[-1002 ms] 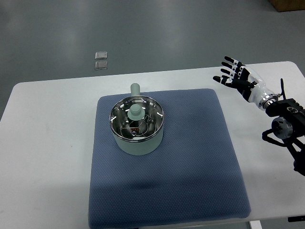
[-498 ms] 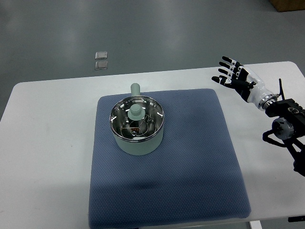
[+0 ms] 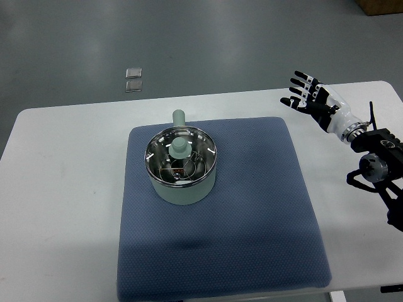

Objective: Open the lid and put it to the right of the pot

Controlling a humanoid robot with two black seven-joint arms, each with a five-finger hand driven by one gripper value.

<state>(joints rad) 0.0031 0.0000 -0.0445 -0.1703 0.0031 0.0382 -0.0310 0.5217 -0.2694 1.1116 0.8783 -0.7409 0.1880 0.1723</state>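
Top view: pot (image 3: 182, 173) sits left of centre on blue mat (image 3: 220, 207), glass lid (image 3: 181, 156) on it. Right hand (image 3: 312, 100) hovers well apart, fingers spread, empty. Lid likely rigid, smooth, breakable; grasp green knob (image 3: 180, 148).

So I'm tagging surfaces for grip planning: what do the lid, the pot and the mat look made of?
Lid: likely clear glass in a shiny metal rim, since the inside shows through; matte green knob. Pot: smooth matte pale green, maybe enamel or plastic. Mat: blue, dotted weave, probably fabric or foam.
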